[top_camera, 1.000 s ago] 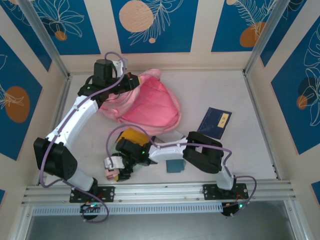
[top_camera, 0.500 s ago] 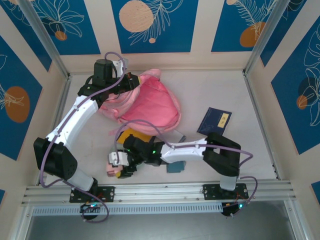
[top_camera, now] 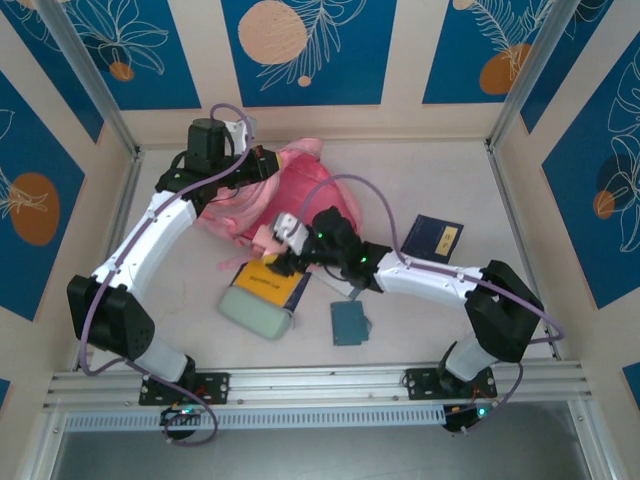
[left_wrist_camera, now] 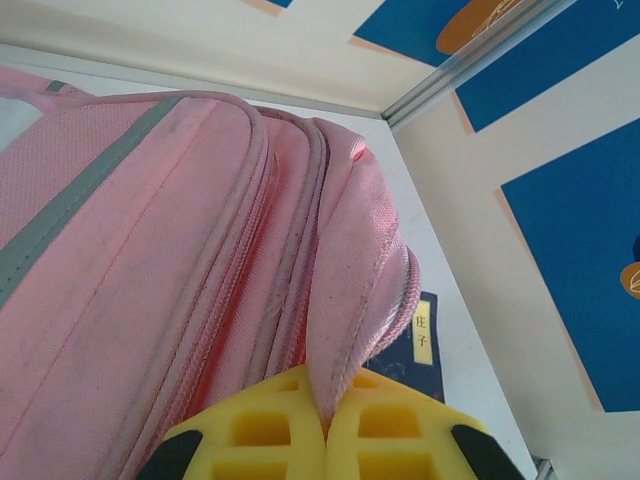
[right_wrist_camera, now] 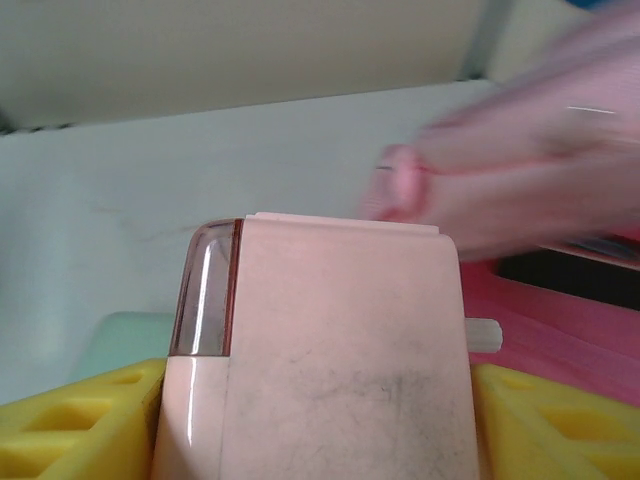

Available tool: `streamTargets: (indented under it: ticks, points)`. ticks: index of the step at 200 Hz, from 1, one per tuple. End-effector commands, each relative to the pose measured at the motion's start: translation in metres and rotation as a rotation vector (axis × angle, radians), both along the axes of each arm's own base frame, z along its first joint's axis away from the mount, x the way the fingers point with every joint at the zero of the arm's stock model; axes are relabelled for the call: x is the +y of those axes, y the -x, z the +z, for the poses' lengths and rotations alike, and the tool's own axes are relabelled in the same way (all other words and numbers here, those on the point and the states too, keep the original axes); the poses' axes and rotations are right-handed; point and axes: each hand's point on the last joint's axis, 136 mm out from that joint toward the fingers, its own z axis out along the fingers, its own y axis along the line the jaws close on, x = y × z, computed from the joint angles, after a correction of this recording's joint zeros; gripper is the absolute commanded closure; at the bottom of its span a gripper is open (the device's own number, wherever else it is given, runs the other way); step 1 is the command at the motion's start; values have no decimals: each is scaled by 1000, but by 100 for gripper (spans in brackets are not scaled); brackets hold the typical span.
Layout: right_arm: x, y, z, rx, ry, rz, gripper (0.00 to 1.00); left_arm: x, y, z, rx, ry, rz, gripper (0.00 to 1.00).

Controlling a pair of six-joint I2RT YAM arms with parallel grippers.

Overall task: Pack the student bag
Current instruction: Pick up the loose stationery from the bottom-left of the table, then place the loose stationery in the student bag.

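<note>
The student bag [top_camera: 318,200] is a big pink backpack lying at the back of the table, left of centre. My left gripper [top_camera: 256,166] is at its left edge, its yellow fingers [left_wrist_camera: 250,435] shut on a fold of the pink rim [left_wrist_camera: 335,330]. My right gripper [top_camera: 282,246] hovers at the bag's near-left side, shut on a pale pink box [right_wrist_camera: 330,350] with a clear end. Yellow fingers [right_wrist_camera: 70,415] press that box from both sides. Past the box, the bag [right_wrist_camera: 540,180] is blurred, with a dark opening [right_wrist_camera: 570,268].
Just under the right gripper, a yellow book [top_camera: 270,282] lies partly under a mint-green pouch [top_camera: 254,312]. A small teal item [top_camera: 350,323] sits near the front, and a dark blue book [top_camera: 432,241] lies to the right. Wall panels enclose the table.
My right arm has lifted the pale pink box from the front left of the table and carried it back to the bag's near side. The left arm has stayed put.
</note>
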Motion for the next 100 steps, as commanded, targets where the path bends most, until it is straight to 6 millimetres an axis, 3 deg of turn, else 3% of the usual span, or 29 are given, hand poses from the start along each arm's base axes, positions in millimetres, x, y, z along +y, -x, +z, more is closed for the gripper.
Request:
streamTargets:
  ticks: [1, 42, 75, 100]
  points:
    - [-17, -31, 23, 6, -101, -123, 38, 10, 5, 48, -134, 17, 9, 100]
    - [-19, -87, 0, 61, -45, -231, 39, 6, 13, 68, -165, 52, -26, 100]
    - [9, -118, -11, 120, -58, -245, 39, 2, 17, 79, -181, 75, -54, 100]
    - [41, -134, -34, 185, -49, -230, 39, 1, 20, 88, -194, 89, -67, 100]
